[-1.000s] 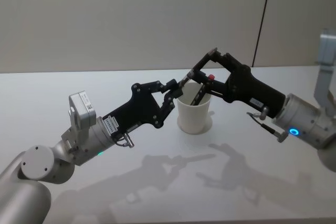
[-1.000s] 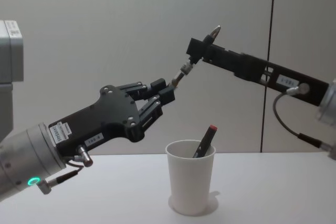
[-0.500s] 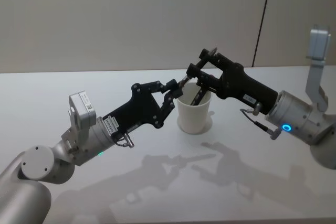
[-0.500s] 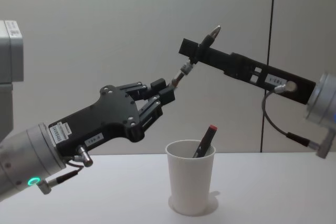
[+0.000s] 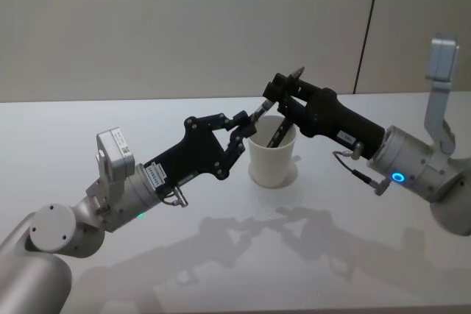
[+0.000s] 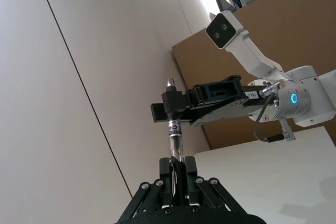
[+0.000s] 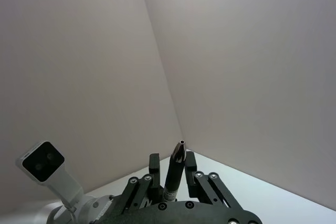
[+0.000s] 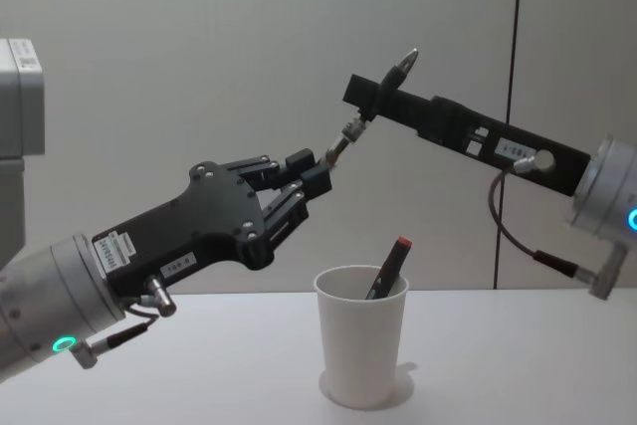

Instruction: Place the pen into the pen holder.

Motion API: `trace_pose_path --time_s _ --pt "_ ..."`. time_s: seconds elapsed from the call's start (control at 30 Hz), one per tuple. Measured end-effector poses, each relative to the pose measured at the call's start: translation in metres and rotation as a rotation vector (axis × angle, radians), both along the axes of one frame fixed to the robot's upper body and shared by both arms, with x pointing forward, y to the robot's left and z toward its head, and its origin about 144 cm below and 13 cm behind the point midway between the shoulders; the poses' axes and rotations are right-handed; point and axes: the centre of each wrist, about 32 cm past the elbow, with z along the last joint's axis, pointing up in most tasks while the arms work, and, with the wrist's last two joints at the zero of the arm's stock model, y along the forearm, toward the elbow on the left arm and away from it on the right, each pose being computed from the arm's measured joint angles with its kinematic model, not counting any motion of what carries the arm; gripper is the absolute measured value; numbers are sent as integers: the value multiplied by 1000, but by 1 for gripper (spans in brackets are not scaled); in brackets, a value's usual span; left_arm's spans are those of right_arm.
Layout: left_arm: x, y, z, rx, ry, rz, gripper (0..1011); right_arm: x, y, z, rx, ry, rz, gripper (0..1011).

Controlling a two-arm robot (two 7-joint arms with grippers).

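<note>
White paper cup point(image 8: 361, 333) stands on the counter point(image 5: 221, 240) below; my left tool point(image 8: 317, 168) clamps the pen, my right tool's fingers are still open around it. Pulling unevenly could drop it outside.

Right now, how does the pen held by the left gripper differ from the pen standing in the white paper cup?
The clear-barrelled silver-tipped pen hangs in the air above the white paper cup, gripped low by the left gripper, with the right gripper's still-open fingers around its upper part. The dark red-capped pen leans inside the cup, touched by neither gripper. Both pens tilt the same way.
</note>
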Motion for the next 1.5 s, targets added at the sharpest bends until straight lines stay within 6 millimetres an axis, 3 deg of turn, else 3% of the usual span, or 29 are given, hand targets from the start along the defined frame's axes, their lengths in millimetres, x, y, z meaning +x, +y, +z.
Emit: trace_pose_path --time_s 0.13,0.23,0.7,1.23,1.33,1.5 --pt "0 0 0 0 0 0 176 0 1 0 3 0 3 185" --pt "0 0 0 0 0 0 175 0 2 0 4 1 5 134" --pt "0 0 0 0 0 0 176 0 3 3 7 -6 -5 130" --pt "0 0 0 0 0 0 607 3 2 8 13 -12 -17 129" --pt "0 0 0 0 0 0 750 3 2 8 15 -13 -20 129" --pt "0 0 0 0 0 0 877 4 1 9 17 -13 -24 129"
